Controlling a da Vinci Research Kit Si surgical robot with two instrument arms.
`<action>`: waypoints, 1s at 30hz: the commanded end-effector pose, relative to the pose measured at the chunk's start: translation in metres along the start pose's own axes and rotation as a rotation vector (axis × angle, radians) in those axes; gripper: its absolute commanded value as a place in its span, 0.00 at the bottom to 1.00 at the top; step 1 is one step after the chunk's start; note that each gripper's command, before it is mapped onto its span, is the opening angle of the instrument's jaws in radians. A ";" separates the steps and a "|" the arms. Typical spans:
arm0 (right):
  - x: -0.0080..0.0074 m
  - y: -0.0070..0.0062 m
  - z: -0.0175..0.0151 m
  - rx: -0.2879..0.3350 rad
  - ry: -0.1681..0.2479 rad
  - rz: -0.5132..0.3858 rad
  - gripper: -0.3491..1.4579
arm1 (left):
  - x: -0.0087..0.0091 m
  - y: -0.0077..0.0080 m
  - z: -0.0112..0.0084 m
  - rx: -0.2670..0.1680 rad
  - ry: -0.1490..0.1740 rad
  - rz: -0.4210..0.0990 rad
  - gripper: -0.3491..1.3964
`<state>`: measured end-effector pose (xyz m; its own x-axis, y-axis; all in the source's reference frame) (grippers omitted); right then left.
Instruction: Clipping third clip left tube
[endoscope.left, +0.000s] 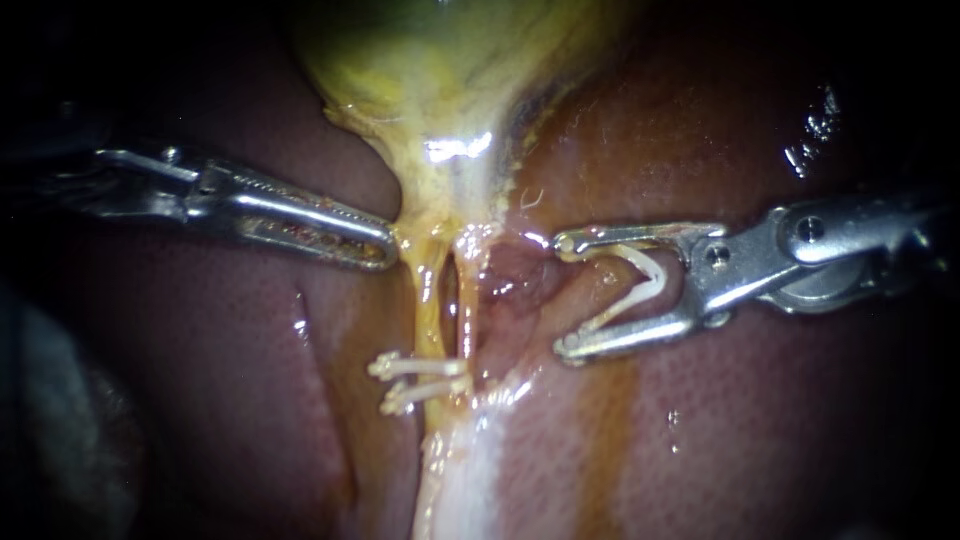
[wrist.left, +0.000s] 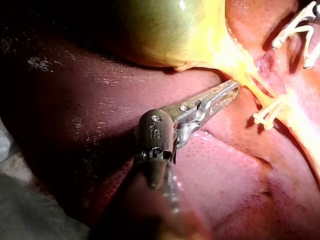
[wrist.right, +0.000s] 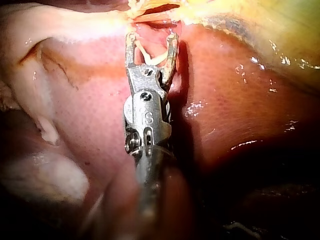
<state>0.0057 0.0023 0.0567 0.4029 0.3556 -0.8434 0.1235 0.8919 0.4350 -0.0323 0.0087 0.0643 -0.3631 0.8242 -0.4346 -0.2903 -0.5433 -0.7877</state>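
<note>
The yellow-green gallbladder (endoscope.left: 440, 60) narrows into two thin tubes, the left tube (endoscope.left: 430, 310) and the right tube (endoscope.left: 468, 315). Two white clips (endoscope.left: 420, 368) (endoscope.left: 412, 398) sit across the left tube low down. My left instrument (endoscope.left: 385, 248) is shut on yellow tissue at the gallbladder's neck, just above the tubes; it shows the same way in the left wrist view (wrist.left: 232, 87). My right instrument (endoscope.left: 565, 295) stands to the right of the tubes, apart from them. Its jaws are spread wide and hold an open white clip (endoscope.left: 640, 275) between them, as in the right wrist view (wrist.right: 151, 37).
Reddish-brown liver (endoscope.left: 760, 430) lies on both sides of the tubes and under both instruments. A pale strip of tissue (endoscope.left: 470, 470) runs down below the clips. Pink raw tissue (endoscope.left: 515, 275) lies between the right tube and the right instrument's jaws.
</note>
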 end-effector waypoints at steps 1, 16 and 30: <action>0.0000 0.0000 0.0000 0.000 0.000 0.000 0.47 | 0.0000 0.0000 -0.0003 -0.001 0.000 0.000 0.00; 0.0003 -0.0002 0.0004 0.014 0.000 0.001 0.47 | 0.0021 0.0009 -0.0083 0.018 0.010 -0.020 0.00; 0.0043 -0.0009 0.0067 0.086 0.083 0.253 0.45 | 0.0021 0.0010 -0.0081 0.021 0.011 -0.021 0.00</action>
<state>0.0139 0.0013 0.0549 0.3535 0.6020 -0.7160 0.1005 0.7365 0.6689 -0.0262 0.0112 0.0589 -0.3466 0.8372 -0.4231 -0.3156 -0.5288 -0.7879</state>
